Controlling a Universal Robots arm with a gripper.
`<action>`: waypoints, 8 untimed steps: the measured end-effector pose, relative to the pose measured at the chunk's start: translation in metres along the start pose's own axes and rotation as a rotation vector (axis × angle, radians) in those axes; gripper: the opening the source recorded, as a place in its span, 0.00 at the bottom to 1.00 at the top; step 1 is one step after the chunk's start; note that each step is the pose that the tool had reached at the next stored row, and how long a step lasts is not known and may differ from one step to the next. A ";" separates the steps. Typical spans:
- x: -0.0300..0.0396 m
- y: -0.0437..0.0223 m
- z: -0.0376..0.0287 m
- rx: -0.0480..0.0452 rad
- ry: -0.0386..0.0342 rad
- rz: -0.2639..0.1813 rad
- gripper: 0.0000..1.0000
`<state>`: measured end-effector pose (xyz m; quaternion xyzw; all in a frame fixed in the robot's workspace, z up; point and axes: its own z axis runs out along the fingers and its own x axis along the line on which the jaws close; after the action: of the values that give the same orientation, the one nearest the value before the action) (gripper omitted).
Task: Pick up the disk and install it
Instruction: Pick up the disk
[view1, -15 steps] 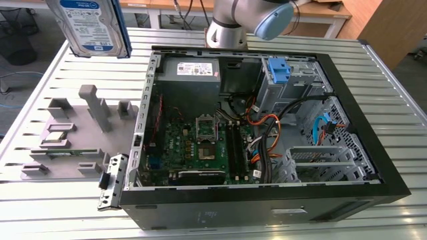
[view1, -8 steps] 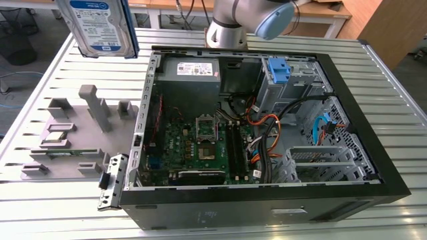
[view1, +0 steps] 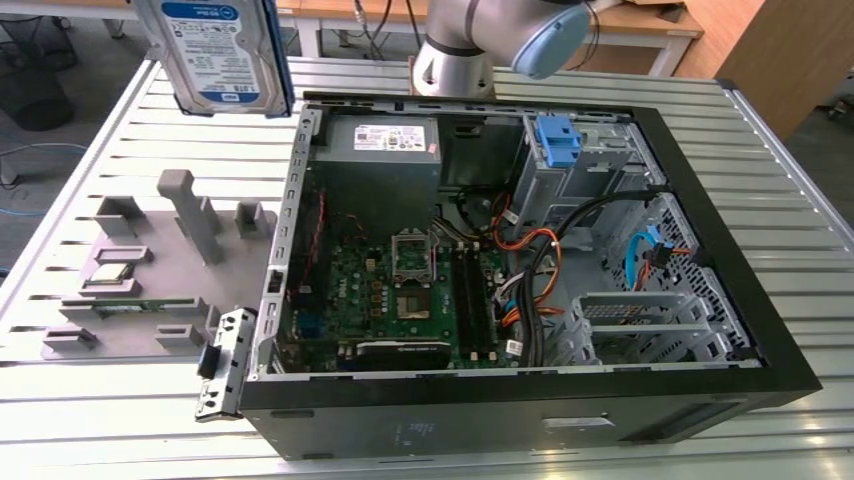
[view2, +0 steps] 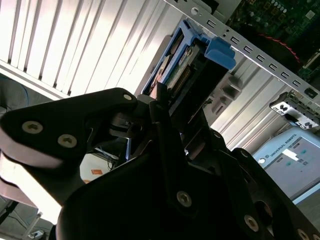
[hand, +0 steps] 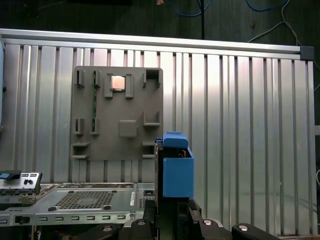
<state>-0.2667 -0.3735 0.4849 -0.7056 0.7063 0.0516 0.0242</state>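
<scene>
The disk (view1: 220, 50), a silver hard drive with a white-and-blue label and blue side rails, hangs upright in the air above the table, off the far left corner of the open computer case (view1: 534, 405). In the second wrist view my gripper (view2: 170, 107) is shut on the disk (view2: 177, 70), whose blue rail tab points away from the black fingers (view2: 160, 112). The first wrist view shows the disk (hand: 177, 170) end-on, rising out of the gripper (hand: 172, 220), over the slatted table beside the case edge.
The case lies on its side with motherboard, cables and drive cage exposed. A blue bracket (view1: 558, 140) sits in the bay at the back, beside a grey box (view1: 387, 150). A grey fixture plate (view1: 147, 270) with small parts lies at the exterior view's left. The arm base (view1: 454, 60) stands behind.
</scene>
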 end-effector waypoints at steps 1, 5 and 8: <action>0.0000 -0.0017 -0.0001 0.0000 0.0000 0.000 0.35; 0.0000 -0.0101 -0.0004 0.0001 0.0000 0.000 0.35; -0.0001 -0.0162 -0.0006 0.0000 0.0000 0.000 0.35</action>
<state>-0.2505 -0.3735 0.4849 -0.7056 0.7063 0.0516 0.0242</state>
